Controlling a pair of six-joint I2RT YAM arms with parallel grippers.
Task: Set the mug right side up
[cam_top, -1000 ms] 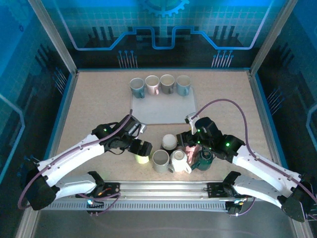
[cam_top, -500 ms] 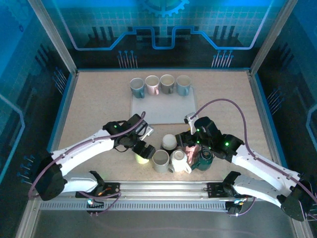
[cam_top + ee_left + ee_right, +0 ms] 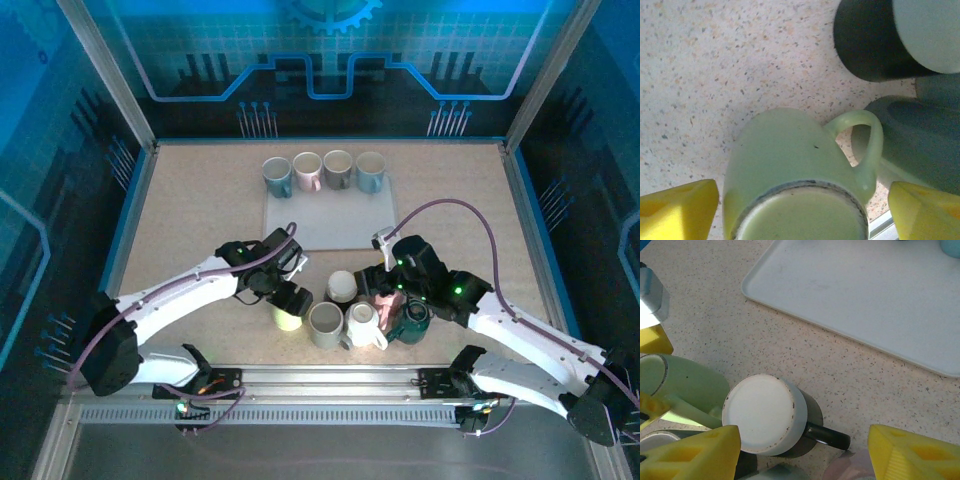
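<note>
standing upside down between the parted left fingers, pale green mug

Glossy glazed pale-green mug, matt speckled tabletop, smooth matt grey tray

My left arm: angled inward
My left gripper: jaws apart
My right arm: angled inward
My right gripper: jaws apart

A pale tray rests on the speckled table.
</note>
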